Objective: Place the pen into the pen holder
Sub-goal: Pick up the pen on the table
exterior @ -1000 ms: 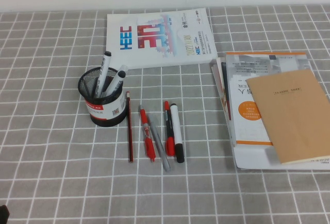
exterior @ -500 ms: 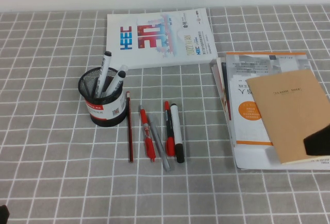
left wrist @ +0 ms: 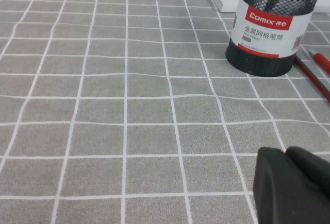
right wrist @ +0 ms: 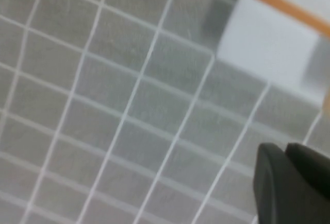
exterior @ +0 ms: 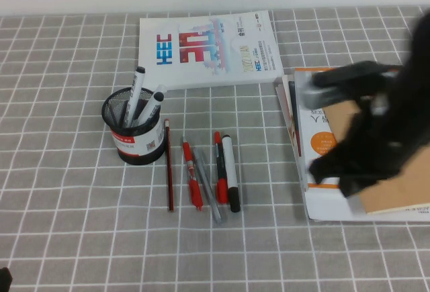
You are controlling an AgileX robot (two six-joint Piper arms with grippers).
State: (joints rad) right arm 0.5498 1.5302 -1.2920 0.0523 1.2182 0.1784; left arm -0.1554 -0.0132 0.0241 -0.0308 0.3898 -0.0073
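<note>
The right gripper [exterior: 336,171], jaws closed and empty, hangs over the stacked books [exterior: 316,198]. The pen [exterior: 230,172] lies on the checked cloth near the pen holder [exterior: 134,134]. The left gripper [left wrist: 294,185] sits low nearby, its jaws' state unclear.

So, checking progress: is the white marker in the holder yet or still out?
Out. The white marker lies flat on the table among the red pens, beside the pen holder, untouched.

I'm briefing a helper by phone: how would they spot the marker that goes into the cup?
Find the round black wire-mesh pen holder with its red and white label. To its right lies a row of pens; the rightmost is the thick white-barrelled marker with black ends, fatter than the red pen touching it.
</note>
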